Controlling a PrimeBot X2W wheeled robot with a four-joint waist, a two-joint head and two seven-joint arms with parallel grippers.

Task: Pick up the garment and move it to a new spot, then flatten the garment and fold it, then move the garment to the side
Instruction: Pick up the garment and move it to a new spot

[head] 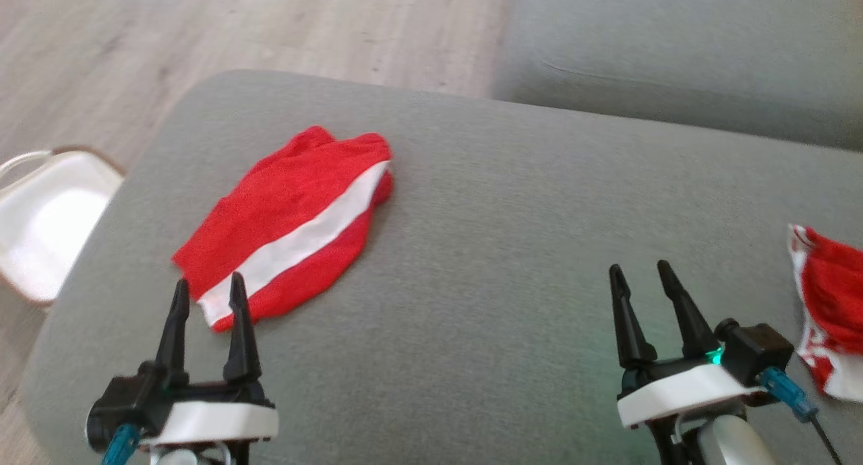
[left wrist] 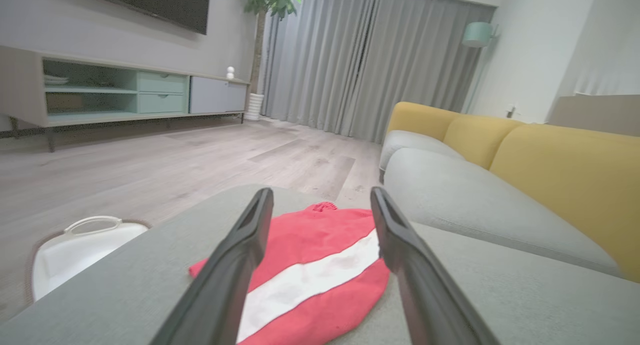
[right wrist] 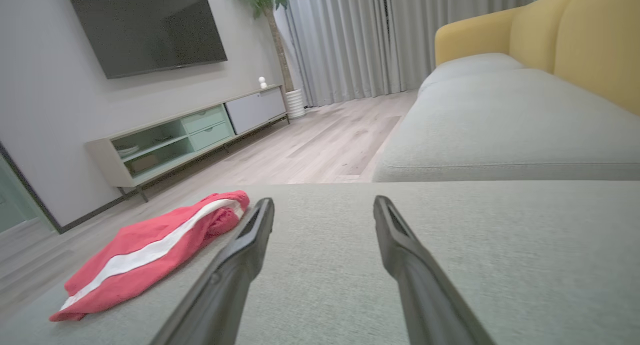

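Seemingly not yet begun — the garment lies loosely bunched just past the left gripper's spread fingers. The right gripper is likewise spread — both empty.

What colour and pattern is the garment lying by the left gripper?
Red with one white stripe running along it; the garment shows best in the head view.

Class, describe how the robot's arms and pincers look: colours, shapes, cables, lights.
The left pincer and right pincer each have two long, black, tapering fingers on a black base above a white wrist shell. Each wrist carries a blue connector; the right one trails a thin dark cable beside a green light.
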